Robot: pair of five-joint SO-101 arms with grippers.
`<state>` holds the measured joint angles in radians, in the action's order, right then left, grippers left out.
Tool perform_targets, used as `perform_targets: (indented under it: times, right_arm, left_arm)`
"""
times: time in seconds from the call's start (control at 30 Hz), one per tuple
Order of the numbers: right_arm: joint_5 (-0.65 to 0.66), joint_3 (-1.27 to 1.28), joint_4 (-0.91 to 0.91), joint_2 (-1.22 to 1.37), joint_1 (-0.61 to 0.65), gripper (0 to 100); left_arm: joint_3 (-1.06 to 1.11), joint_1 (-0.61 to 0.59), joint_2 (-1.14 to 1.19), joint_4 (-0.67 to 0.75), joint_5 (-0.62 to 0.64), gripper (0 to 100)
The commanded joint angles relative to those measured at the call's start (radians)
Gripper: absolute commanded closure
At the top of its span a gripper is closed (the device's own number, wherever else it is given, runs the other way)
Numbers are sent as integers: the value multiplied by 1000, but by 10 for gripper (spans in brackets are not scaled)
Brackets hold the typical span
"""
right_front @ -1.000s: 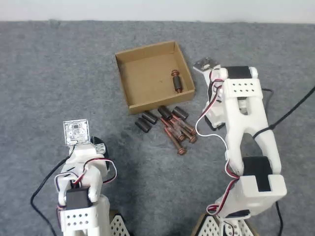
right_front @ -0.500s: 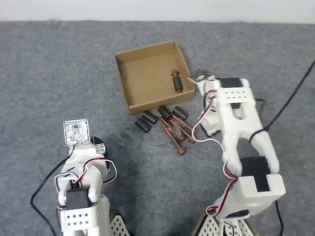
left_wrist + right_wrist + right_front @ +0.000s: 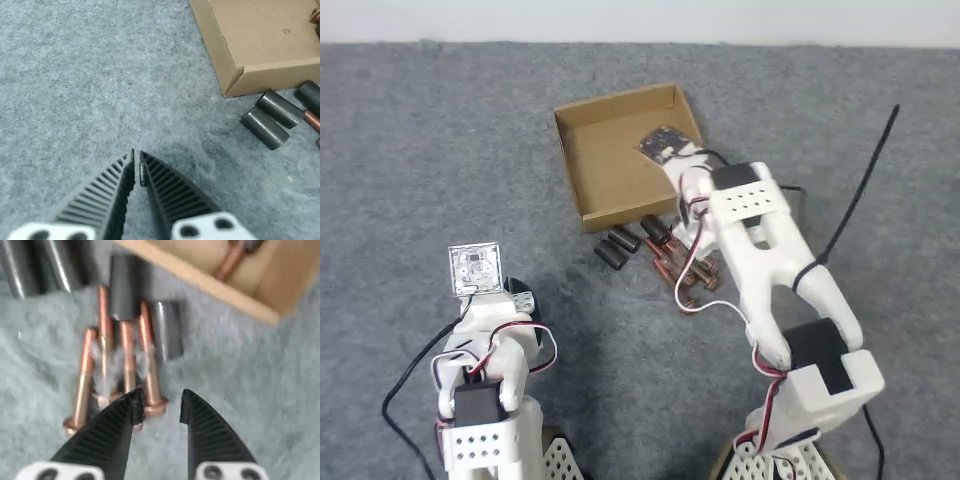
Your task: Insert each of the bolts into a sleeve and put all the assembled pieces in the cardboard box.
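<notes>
Overhead, the box (image 3: 610,165) sits upper centre, with bolts (image 3: 672,272) and sleeves (image 3: 612,255) crowded just below its lower edge. The right fingers (image 3: 136,401) hang released, one bolt head between their tips. One assembled piece (image 3: 232,257) lies in the box. The left fingers (image 3: 132,161) are clenched on nothing at lower left, bare counter (image 3: 75,75) all round them.

Grey table cover (image 3: 420,130) — perhaps felt

R end effector (image 3: 161,398), jaws parted, over copper bolts (image 3: 150,355) near box (image 3: 200,282).
</notes>
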<state>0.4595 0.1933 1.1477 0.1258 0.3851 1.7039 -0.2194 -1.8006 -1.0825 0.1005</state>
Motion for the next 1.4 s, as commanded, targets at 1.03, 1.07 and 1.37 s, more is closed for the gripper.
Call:
perform_targets:
  times: [1.03, 1.07, 1.37]
  right_arm:
    - [51, -364, -5, 420, -45, 991]
    - [51, -367, 7, 418, -45, 994]
    - [-107, -361, 174, 239, -125, 991]
  left_arm:
    - [-18, 0, -9, 52, -14, 988]
    - [-18, 0, -9, 52, -14, 988]
    - [-18, -2, -9, 54, -14, 988]
